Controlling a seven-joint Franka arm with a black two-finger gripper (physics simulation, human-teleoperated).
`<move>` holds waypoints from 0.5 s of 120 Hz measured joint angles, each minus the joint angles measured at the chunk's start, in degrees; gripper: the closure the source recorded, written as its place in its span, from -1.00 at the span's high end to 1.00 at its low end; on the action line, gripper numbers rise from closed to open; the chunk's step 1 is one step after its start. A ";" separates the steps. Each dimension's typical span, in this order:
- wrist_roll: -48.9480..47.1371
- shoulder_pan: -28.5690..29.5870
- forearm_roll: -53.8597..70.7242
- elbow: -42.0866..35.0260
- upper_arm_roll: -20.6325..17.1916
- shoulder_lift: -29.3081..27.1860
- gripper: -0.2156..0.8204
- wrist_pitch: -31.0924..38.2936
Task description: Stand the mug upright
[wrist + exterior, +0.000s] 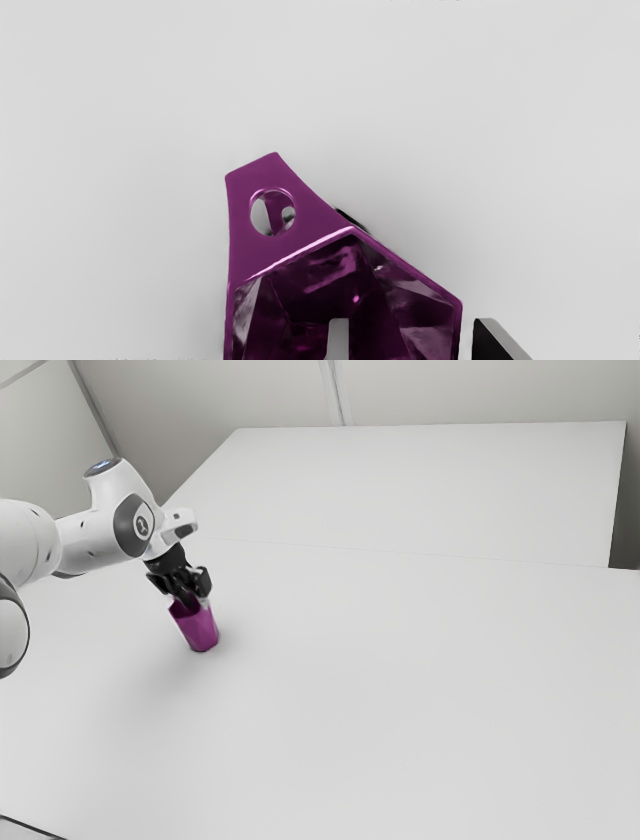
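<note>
Well to the left of the scene, short of the far edge of the table (pixel 400 680), a purple mug (pixel 197 629), mouth up and base down, seemingly resting on its foot. Seems to lean a touch in the exterior view, probably owing to the raised camera, though hard to rule out a slight real tilt. Upright as wanted by the task, then, so far as can be judged, with the angular rim (pixel 307 251) turned up and the inside open to view. Out from one face, the broad pierced handle (pixel 275 172), free of any grasp and off to the side of the fingers (pixel 487 345). Apart from each other, these: one down inside the mouth, the other outside, astride the side wall (pixel 459 332) but not clamped on it, with a visible gap between wall and outer finger. Likely set that way to make use of the thin wall, far easier to pinch than the whole wide body, and to keep clear of the handle. Could suit a grasp about to close as well as a mug just let go; impossible to settle from the straddle alone. Probably kept steady by the flat base rather than by any grip. Farther out, the white arm (pixel 90 542), reaching in from the left and bent down over the mouth, presumably to bring both fingers roughly in line with the wall rather than across it.
</note>
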 joint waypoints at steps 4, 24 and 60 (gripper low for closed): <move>-0.65 0.02 -0.01 0.00 0.00 0.00 -0.09 0.08; -3.40 -0.01 -0.09 0.31 -0.05 -1.06 0.26 0.15; -6.68 0.25 1.93 18.22 -0.42 -9.78 0.49 -19.55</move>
